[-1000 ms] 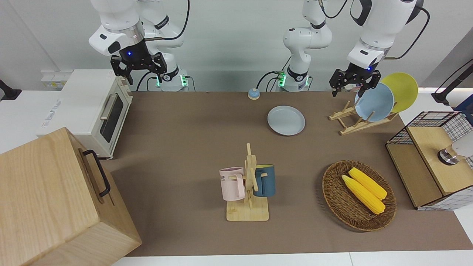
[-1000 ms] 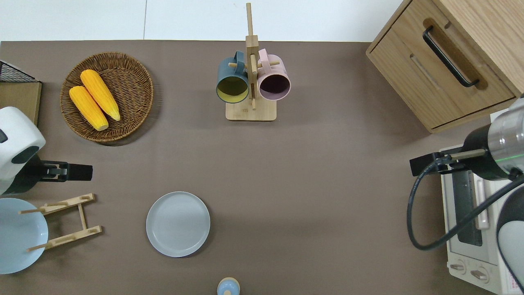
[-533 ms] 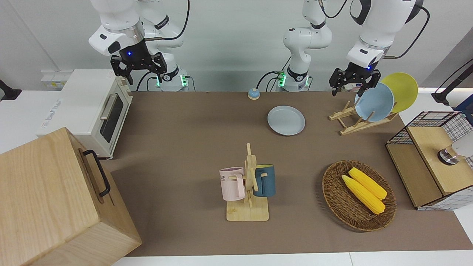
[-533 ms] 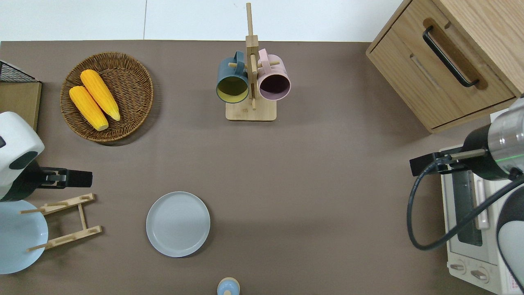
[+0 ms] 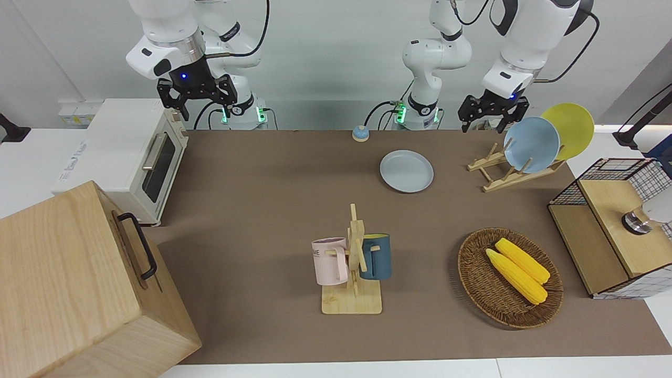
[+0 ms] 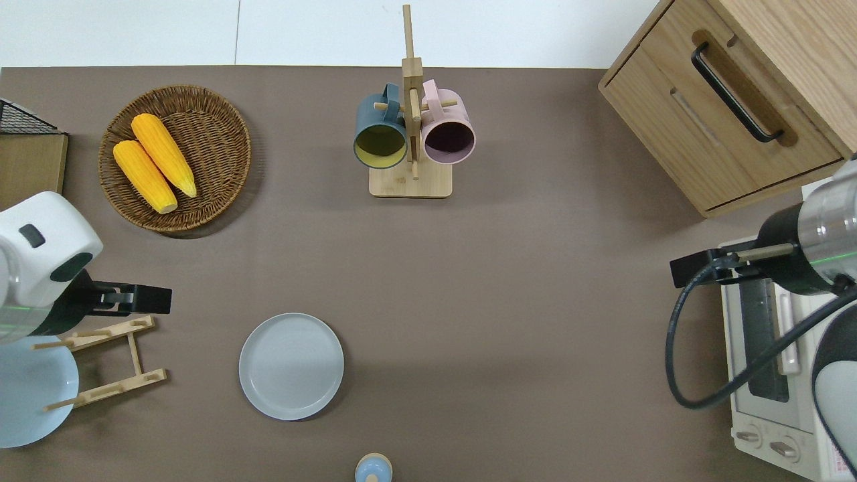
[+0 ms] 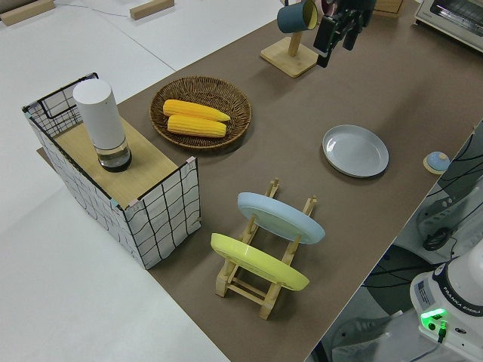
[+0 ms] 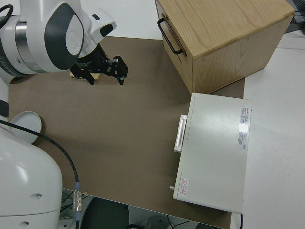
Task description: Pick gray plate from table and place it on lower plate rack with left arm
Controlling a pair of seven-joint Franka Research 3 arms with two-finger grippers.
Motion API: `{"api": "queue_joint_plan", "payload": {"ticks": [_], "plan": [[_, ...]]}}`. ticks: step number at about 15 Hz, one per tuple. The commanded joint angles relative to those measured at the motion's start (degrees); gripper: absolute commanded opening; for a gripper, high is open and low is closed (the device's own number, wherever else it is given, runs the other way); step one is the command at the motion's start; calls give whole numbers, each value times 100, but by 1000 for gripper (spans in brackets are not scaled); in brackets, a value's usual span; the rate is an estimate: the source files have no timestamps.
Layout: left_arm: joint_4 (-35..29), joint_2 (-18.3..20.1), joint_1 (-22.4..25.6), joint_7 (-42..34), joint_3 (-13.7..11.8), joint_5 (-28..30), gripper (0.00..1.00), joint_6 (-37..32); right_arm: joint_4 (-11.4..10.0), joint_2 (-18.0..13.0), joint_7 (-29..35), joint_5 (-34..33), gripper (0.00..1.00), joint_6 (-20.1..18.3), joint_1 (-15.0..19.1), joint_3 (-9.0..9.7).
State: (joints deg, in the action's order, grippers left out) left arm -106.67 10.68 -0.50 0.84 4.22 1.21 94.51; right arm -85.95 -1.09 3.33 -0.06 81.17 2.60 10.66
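While the round pale gray plate (image 6: 291, 366) is lying flat on the brown-matted desk (image 6: 509, 301), nothing's been picked up yet, so I'd call this the very start of the reach.

Starting at the left arm's end: the small light-wood plate rack (image 6: 120, 328) has a light-blue plate (image 6: 30, 391) and a yellow plate (image 5: 572, 128) leaning in its higher slots. That leaves the lower pegs free, which is presumably why the gray one is meant to go there. The left gripper (image 5: 485, 122) hangs up in the air with its fingers spread apart and nothing in them, over the mat right at the rack's edge. It isn't above the gray plate at all.

The gray plate sits beside the rack's low end, toward the middle of the desk and close to the robots. It's flat with a shallow rim, so my guess is it needs an edge pinch.

At the other end, the right gripper (image 5: 195, 102) is parked, fingers apart too.
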Motion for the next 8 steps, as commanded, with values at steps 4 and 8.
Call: {"api": "queue_joint_plan", "payload": {"ticks": [4,8], "plan": [[-915,373,-46,189,35,213,987,594,35,-14,-8,59,990,-75,56,32],[-1513,504,-46,189,61,213,987,1112,35,-14,-8,59,987,-75,56,24]]}}
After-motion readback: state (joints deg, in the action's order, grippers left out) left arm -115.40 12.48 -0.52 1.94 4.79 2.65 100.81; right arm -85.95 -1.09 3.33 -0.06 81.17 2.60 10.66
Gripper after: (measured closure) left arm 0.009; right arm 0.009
